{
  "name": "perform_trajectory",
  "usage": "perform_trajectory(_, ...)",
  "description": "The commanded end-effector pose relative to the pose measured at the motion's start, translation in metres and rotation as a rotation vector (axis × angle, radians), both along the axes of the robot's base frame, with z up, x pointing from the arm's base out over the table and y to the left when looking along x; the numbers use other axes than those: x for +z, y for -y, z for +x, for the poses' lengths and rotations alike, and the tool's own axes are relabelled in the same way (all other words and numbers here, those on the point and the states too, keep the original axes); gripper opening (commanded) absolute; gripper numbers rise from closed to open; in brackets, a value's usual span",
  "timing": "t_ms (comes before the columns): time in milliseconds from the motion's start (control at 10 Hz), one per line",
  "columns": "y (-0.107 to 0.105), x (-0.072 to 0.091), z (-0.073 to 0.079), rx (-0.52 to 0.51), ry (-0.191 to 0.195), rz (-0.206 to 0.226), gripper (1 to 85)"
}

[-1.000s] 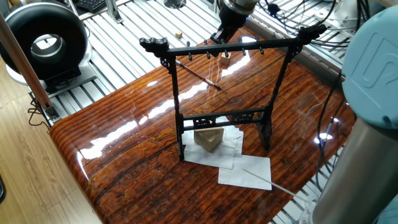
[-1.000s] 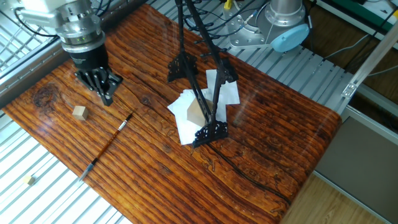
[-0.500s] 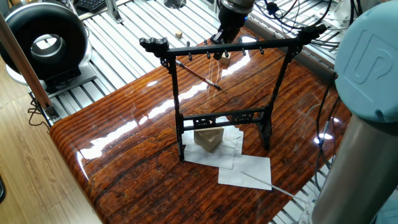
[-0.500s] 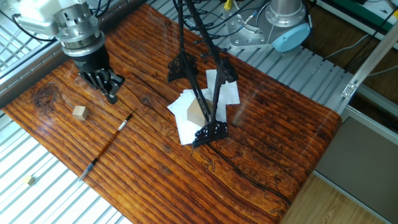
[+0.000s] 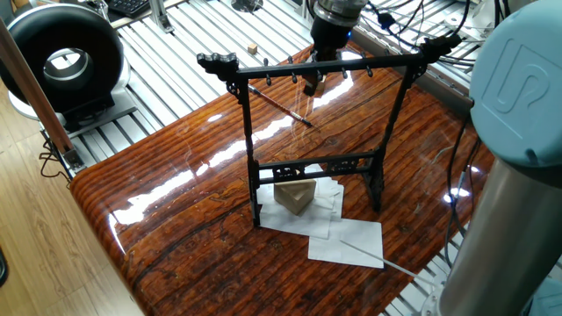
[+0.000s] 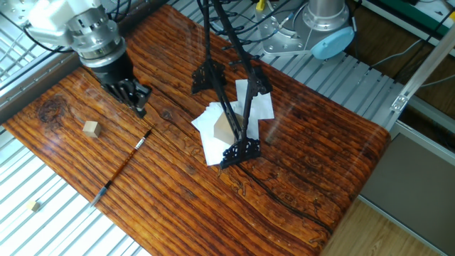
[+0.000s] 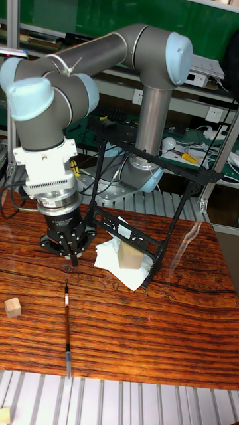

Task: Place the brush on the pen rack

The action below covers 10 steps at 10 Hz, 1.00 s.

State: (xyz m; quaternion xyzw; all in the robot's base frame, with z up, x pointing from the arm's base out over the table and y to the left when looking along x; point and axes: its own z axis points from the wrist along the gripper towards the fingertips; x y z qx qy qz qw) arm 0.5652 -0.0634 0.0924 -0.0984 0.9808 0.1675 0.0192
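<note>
1. Tall fixed view: the gripper (image 7: 72,257) is hovering with fingers nearly together, grasping nothing.
2. The brush (image 6: 123,161) is lying flat near the table (image 6: 298,171) edge, apart from the rack (image 5: 316,140).

The wooden table (image 5: 193,211) is gleaming with glossy varnish (strongly grained), while white paper sheets (image 5: 347,241) are lying matt under the black pen rack (image 5: 316,167).

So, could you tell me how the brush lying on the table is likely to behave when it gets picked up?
The brush looks thin, straight and rigid, so it should stay stiff and feel light. Its round shaft lies flat on the glossy table, so a nudge would probably roll or skid it. Being so slim, it may pivot in the hand unless gripped squarely.
</note>
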Motion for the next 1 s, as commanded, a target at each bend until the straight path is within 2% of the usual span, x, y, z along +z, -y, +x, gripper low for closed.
perform_trajectory(0, -0.005, -0.005, -0.005, 0.023, 0.001, 0.033, 1.0)
perform_trajectory(100, 0.000, -0.008, -0.004, 0.027, 0.005, 0.013, 1.0)
perform_trajectory(300, 0.031, -0.018, -0.001, 0.052, 0.024, -0.107, 1.0)
perform_trajectory(400, 0.035, -0.023, -0.001, 0.049, 0.035, -0.121, 1.0)
perform_trajectory(500, 0.034, -0.028, 0.001, 0.042, 0.051, -0.117, 1.0)
perform_trajectory(600, 0.033, -0.028, 0.001, 0.029, 0.049, -0.112, 1.0)
perform_trajectory(800, 0.041, -0.029, 0.006, 0.013, 0.063, -0.147, 1.0)
perform_trajectory(900, 0.041, -0.029, 0.006, 0.016, 0.062, -0.147, 1.0)
